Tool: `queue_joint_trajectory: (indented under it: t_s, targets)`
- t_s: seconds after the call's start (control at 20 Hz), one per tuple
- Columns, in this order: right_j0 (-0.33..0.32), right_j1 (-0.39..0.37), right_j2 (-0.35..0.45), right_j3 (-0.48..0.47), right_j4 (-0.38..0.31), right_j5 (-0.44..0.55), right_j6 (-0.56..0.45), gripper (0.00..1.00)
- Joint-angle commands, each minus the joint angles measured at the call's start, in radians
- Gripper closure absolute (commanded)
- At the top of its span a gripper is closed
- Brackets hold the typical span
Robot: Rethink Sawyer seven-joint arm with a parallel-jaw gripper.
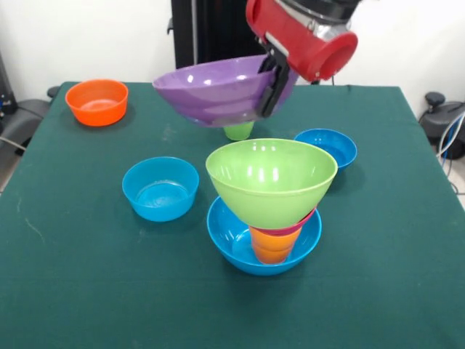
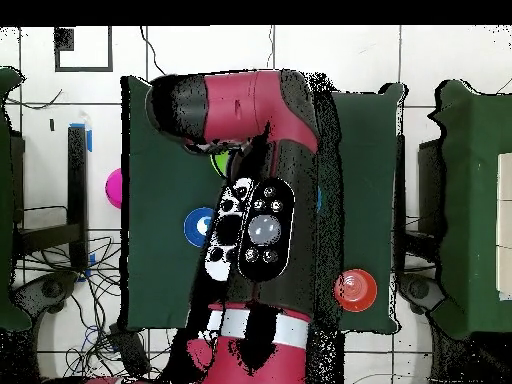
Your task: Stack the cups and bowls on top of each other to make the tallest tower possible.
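Above a green-covered table (image 1: 73, 276), we see the Sawyer's gripper (image 1: 275, 81) clamped on the right-hand rim of the wide purple bowl (image 1: 214, 91), its black fingers (image 1: 278, 86) pinching the wall from inside and out. The bowl hangs in the air, its open mouth facing up and its base down. Just under that base we glimpse the light green cup (image 1: 238, 131), standing farther back on the cloth.

In front of and below the lifted bowl stands the tower (image 1: 269, 211): a large blue bowl (image 1: 231, 240) on the table, an upright orange cup (image 1: 272, 247) inside it, a sliver of pink-red bowl (image 1: 299, 224) above that, and a large lime green bowl (image 1: 270, 178) on top, mouth up. The purple bowl is up and to the left of this stack, apart from it.

We find a small blue bowl (image 1: 160, 188) left of the tower, another small blue bowl (image 1: 325, 147) behind it to the right, and a small orange bowl (image 1: 96, 102) at the far left corner.

From overhead, the red arm (image 2: 258, 180) covers most of the table, and we cannot make out the fingers there
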Motion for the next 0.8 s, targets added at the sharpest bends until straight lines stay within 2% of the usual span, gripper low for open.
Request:
queue_joint_trajectory:
  t_s: [0.05,0.5,0.6,0.8]
  targets:
    - [0.023,0.106,0.039,-0.052,0.033,0.043,0.163,1.00]
    - [0.031,0.153,0.018,-0.128,0.061,0.026,0.145,1.00]
    - [0.032,0.181,0.022,-0.167,0.077,0.028,0.157,1.00]
    - [0.039,0.204,0.014,-0.182,0.094,0.005,0.179,1.00]
